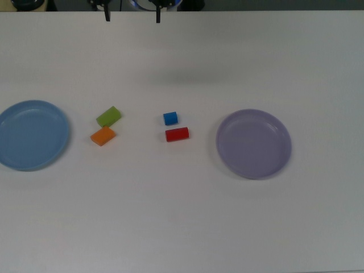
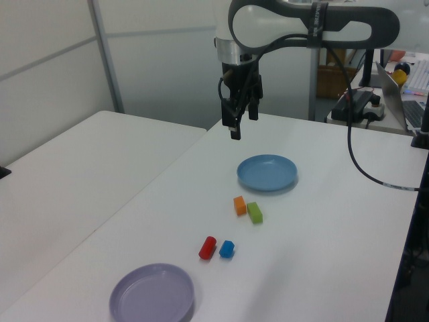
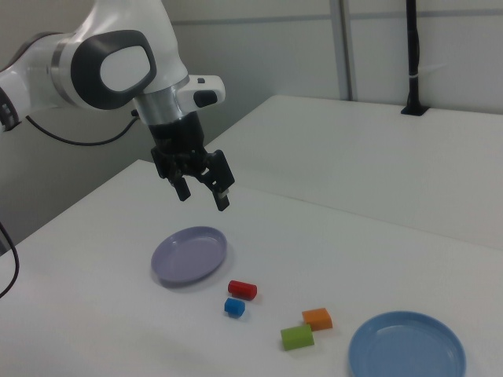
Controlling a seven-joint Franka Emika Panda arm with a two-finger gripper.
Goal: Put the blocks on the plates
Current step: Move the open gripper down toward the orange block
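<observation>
Four blocks lie on the white table between two plates. In the top view, the green block and orange block sit near the light blue plate at the top view's left. The blue cube and red block sit left of the lavender plate. Both plates hold nothing. My gripper hangs open and holds nothing, high above the table's far edge, well away from the blocks. The right view shows the gripper higher and nearer the camera than the lavender plate; the top view shows only its fingertips.
A second white table adjoins at the left view's left. A black cable loops down from the arm over the table's far side. A laptop and clutter stand beyond it. A black post stands on the far table.
</observation>
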